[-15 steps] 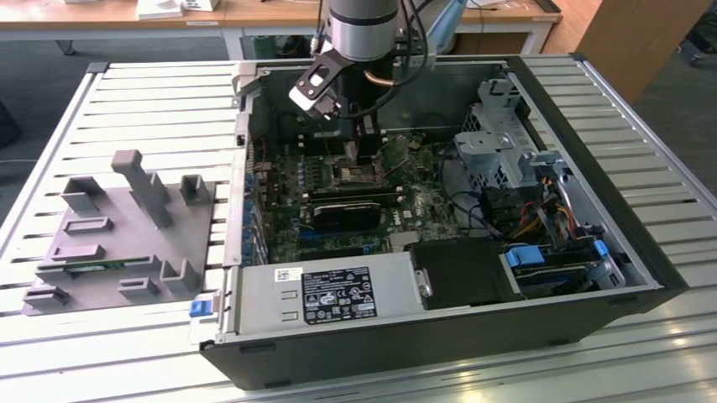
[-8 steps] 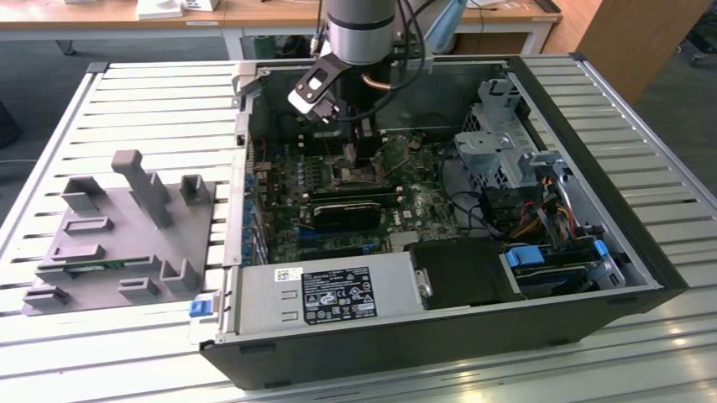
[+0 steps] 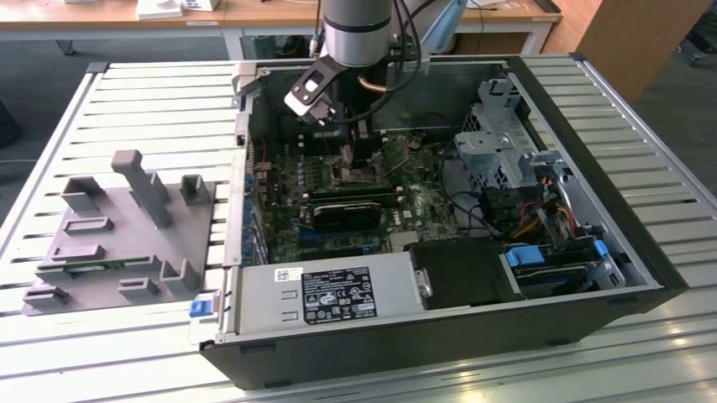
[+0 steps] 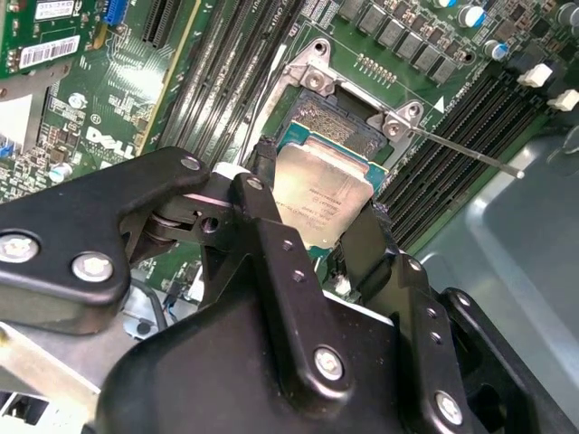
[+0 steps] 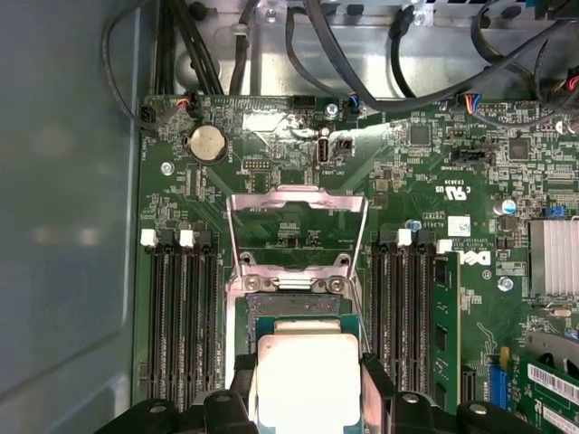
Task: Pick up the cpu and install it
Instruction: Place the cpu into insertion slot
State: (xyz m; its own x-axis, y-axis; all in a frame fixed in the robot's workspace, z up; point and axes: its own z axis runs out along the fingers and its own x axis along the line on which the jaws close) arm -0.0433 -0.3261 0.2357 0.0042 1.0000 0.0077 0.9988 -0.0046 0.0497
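The cpu [image 4: 318,192] is a small flat square chip with a pale silvery metal top and a thin green border. It lies level, top face up, clamped on two opposite edges between the black fingers [image 4: 364,242] of the gripper [image 4: 317,208]. It sits at the open socket [image 4: 336,122], whose contact field still shows along one side; in the first wrist view the cpu [image 5: 306,380] looks bright and glary.

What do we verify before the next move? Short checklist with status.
1. cpu clamped in tool: ok.
2. Load plate raised: ok.
3. Lever swung clear: ok.
4. Visible part of socket bare: ok.
5. cpu square to socket, first wrist view: ok.
6. cpu seated in socket: cannot tell.
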